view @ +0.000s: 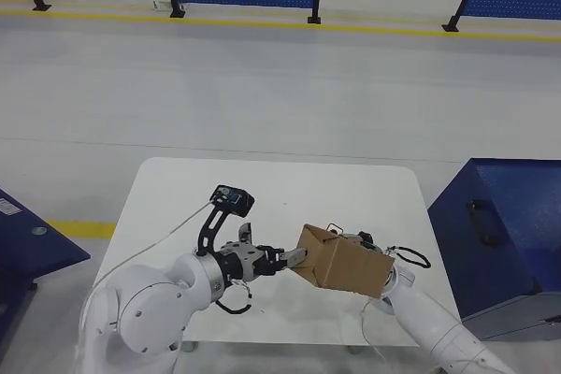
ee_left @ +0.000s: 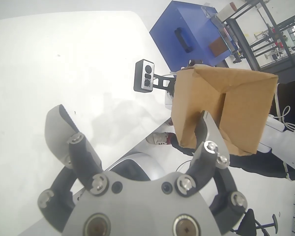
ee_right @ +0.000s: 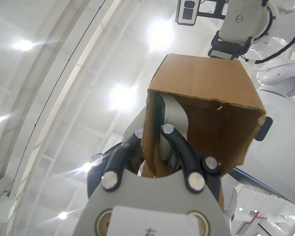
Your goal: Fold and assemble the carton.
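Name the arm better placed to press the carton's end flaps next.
Left. The left gripper is open, one finger against the flapped end of the carton; the right gripper is clamped on its wall, holding it.

Brown carton (view: 341,262) against white: colours at the table (view: 262,187)
The carton is an even cardboard brown; the table plain white; the floor (view: 262,84) pale grey with a yellow stripe (view: 79,228); the cabinet (view: 514,234) deep blue with a black handle (view: 484,222). The left gripper (view: 279,259) has pale grey jaws on black links with silver pins — the right gripper (ee_right: 153,124) likewise
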